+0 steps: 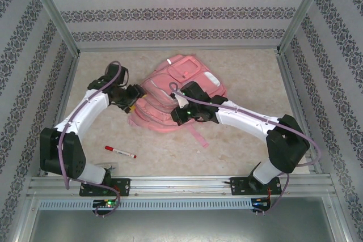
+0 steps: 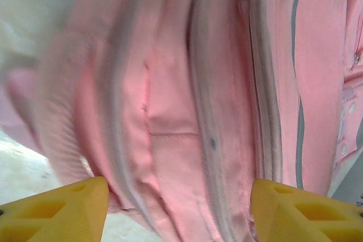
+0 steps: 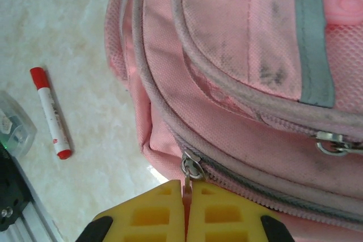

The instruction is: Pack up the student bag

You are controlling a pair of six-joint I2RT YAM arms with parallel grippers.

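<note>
The student bag (image 1: pixel 178 97) is lying mid-table (image 1: pixel 238 145). The right gripper (image 3: pixel 185 208) is pinching its zipper pull (image 3: pixel 187 188) tight. The left gripper (image 2: pixel 178 196) is hanging open and empty, probably just beside the bag. The right one should be pulling slowly, straight along the zipper.

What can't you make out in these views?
- Left wrist view: motion blur smears the pink fabric backpack; zip details lost.
- Top view: the right arm covers the backpack's middle.
- Red and white marker pen: print too small.
- Right wrist view: the right end effector hides the zip tab's end.
</note>
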